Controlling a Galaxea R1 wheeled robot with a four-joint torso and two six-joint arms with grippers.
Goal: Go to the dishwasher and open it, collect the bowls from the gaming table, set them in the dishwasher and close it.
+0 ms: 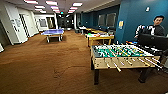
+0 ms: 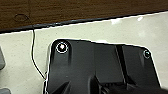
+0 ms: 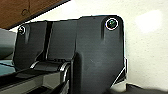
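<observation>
The dishwasher is out of view. Beyond the foosball table stands a pale-topped table with a yellow edge, which may be the gaming table. Small bright things lie on it, one of them green; they are too small to tell as bowls. In the left wrist view my arm's dark plate hangs over a pale smooth surface beside brown carpet. The right wrist view has the same dark plate in front of a pale surface.
Brown carpet spreads wide across the left and middle of the room. A blue table-tennis table stands far back left. A person sits at the right behind a dark screen. More yellow tables line the blue wall.
</observation>
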